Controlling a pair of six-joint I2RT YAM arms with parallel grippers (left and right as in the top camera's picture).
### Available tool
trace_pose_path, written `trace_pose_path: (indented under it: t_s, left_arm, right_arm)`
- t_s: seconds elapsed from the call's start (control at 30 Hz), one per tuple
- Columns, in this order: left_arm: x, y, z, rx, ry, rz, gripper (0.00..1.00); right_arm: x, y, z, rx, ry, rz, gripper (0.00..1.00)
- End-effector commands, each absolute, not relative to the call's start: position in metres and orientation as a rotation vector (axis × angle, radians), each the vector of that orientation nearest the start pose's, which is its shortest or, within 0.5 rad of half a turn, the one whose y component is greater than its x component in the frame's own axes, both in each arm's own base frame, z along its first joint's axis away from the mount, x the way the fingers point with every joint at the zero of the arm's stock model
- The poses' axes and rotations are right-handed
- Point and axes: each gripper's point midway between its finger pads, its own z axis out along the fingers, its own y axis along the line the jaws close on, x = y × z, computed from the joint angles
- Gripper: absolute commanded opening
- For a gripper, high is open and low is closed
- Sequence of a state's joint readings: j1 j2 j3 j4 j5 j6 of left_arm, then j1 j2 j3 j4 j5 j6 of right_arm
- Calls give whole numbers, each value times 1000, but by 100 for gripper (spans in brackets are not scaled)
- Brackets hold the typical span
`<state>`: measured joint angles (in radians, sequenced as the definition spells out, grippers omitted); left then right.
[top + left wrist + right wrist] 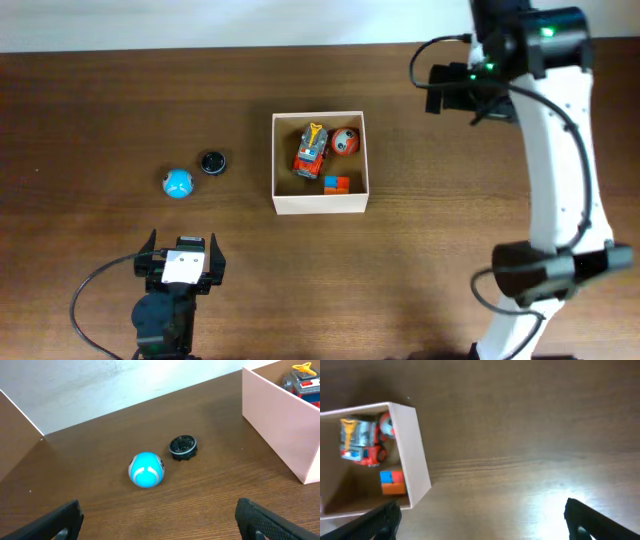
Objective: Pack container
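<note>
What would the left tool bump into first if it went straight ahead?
Most likely the blue ball, almost dead ahead of the left tool. The black cap sits farther on, to the right. Height is unclear, so it might pass over.

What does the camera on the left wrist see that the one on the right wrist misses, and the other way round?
Only the left wrist view shows the blue ball and the small black round piece, both on the table outside the container. Only the right wrist view shows the red ball and the orange-and-blue block inside it. Both show the container's pale wall and the toy truck inside.
</note>
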<state>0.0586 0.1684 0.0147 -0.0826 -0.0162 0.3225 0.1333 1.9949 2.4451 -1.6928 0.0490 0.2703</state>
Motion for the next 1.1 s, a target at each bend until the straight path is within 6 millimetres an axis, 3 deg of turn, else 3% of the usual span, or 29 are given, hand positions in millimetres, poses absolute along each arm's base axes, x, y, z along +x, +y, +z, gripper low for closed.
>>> trace_pose_path:
  t_s: [0.0, 0.1, 0.17, 0.27, 0.37, 0.53, 0.67, 0.87, 1.07]
  left_arm:
    - [249, 19, 120, 231, 1804, 302, 99]
    - [249, 19, 120, 231, 1804, 302, 99]
    - [249, 19, 120, 231, 1804, 302, 99]
    - [249, 19, 120, 231, 1804, 302, 99]
    - [249, 19, 120, 231, 1804, 302, 99]
    - [249, 19, 120, 231, 1804, 302, 99]
    - [249, 19, 120, 231, 1804, 302, 99]
    - [249, 19, 120, 231, 1804, 302, 99]
    - [249, 19, 120, 231, 1804, 302, 99]
  right_arm:
    - [369, 48, 333, 120, 2678, 40, 99]
    - [342, 45, 349, 81, 2641, 17, 99]
    - [322, 36, 350, 95, 2642, -37, 99]
    - [289, 19, 336, 151, 2685, -108, 99]
    - [264, 7, 308, 213, 2735, -135, 99]
    - [263, -1, 259, 295, 2750, -91, 98]
    - [267, -24, 225, 445, 2780, -44, 99]
    - [277, -44, 215, 346, 2771, 104, 99]
    - [277, -58, 212, 346, 2768, 43, 99]
